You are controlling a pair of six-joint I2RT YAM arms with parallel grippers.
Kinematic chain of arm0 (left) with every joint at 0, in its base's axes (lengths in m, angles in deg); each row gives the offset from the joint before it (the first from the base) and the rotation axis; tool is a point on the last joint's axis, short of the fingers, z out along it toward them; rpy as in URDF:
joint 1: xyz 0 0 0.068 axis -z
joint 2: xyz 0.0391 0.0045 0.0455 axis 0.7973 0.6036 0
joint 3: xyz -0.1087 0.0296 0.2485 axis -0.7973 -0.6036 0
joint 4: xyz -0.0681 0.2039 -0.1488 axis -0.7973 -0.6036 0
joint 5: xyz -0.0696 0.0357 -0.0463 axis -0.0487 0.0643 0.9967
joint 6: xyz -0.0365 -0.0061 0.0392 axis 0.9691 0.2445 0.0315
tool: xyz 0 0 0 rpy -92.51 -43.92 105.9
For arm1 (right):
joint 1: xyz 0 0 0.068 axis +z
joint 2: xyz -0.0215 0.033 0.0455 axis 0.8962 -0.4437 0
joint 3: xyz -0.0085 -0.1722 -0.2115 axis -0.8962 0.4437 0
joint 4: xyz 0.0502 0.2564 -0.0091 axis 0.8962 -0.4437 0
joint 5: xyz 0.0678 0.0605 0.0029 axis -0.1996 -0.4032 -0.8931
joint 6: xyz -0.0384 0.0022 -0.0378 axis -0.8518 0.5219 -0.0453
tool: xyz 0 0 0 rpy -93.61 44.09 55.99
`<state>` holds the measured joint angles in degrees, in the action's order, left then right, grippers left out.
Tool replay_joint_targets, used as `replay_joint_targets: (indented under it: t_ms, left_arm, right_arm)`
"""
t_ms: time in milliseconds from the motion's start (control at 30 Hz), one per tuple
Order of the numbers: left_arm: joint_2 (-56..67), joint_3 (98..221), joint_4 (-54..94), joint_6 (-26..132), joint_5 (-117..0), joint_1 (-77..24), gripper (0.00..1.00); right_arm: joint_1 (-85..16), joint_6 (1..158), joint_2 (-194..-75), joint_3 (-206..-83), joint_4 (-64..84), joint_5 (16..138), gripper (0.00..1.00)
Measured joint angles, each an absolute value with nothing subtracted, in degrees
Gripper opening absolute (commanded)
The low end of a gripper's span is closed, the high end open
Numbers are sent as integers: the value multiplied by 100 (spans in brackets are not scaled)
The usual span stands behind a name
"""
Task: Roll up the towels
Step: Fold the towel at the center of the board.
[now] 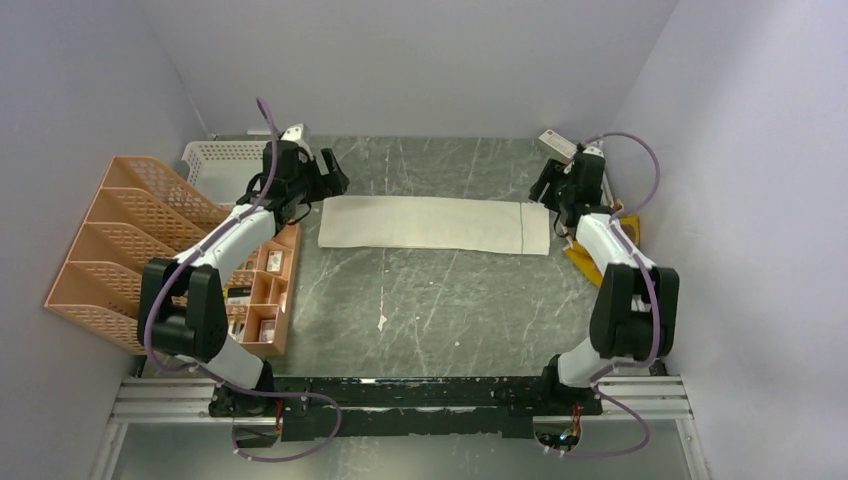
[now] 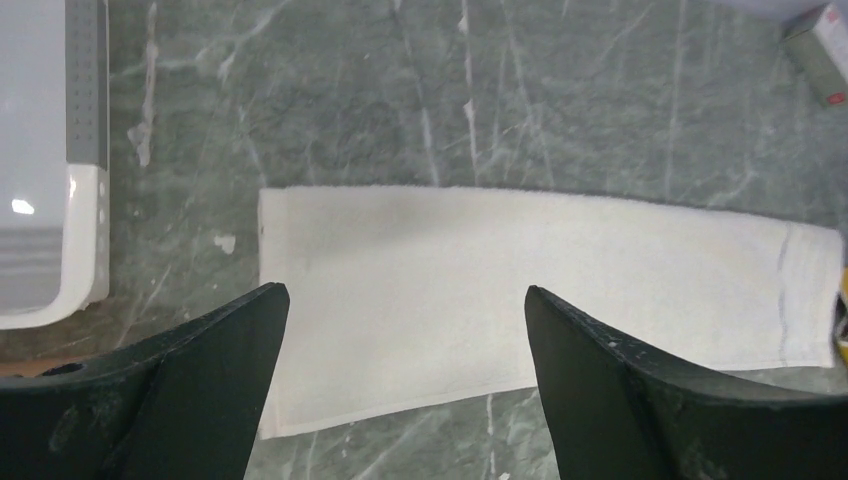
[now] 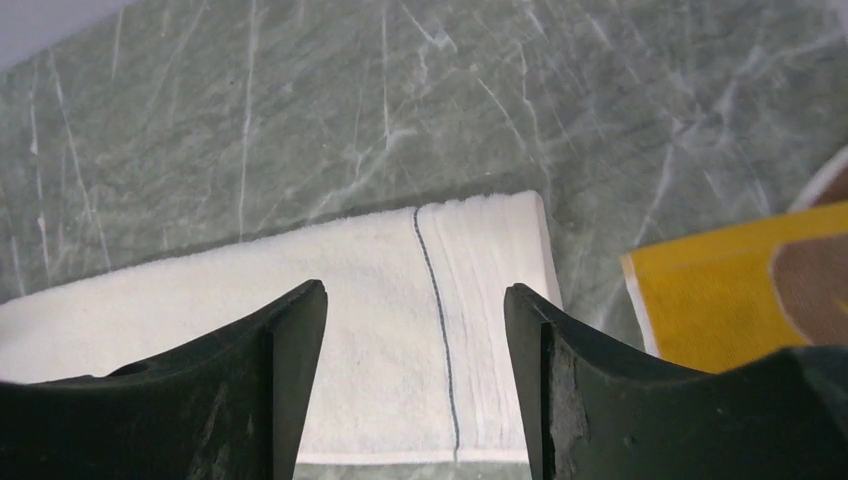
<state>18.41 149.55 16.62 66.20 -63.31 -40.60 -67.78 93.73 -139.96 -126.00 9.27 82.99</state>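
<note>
The off-white towel (image 1: 434, 224) lies flat as a long strip across the back of the marble table, its stitched band at the right end. It also shows in the left wrist view (image 2: 520, 280) and the right wrist view (image 3: 380, 300). The mustard-yellow towel (image 1: 585, 262) lies at the right, mostly hidden under the right arm; its corner shows in the right wrist view (image 3: 720, 290). My left gripper (image 1: 335, 180) is open and empty above the towel's left end (image 2: 407, 300). My right gripper (image 1: 548, 195) is open and empty above the banded right end (image 3: 415, 295).
An orange file rack (image 1: 120, 240) and an orange compartment tray (image 1: 262, 300) stand at the left. A white basket (image 1: 215, 160) sits at the back left. A small white-and-red box (image 1: 557, 144) lies at the back right. Walls close in on three sides.
</note>
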Motion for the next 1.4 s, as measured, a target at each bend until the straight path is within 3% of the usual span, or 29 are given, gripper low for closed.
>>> replay_joint_targets:
  t_ms: [367, 767, 1400]
  left_arm:
    - [2538, 14920, 1290, 6474, -6049, -4222, 97]
    - [3222, 15042, 1199, 6478, -5487, -4683, 95]
    - [3382, 16113, 630, 6415, -5043, -4910, 95]
  right_arm:
    - [-8433, 9419, -15137, -12265, 1504, 6118, 68]
    - [-8418, 9211, -15631, -12169, 2137, 5311, 67]
    - [-8424, 9201, -16375, -12093, 3156, 4533, 50]
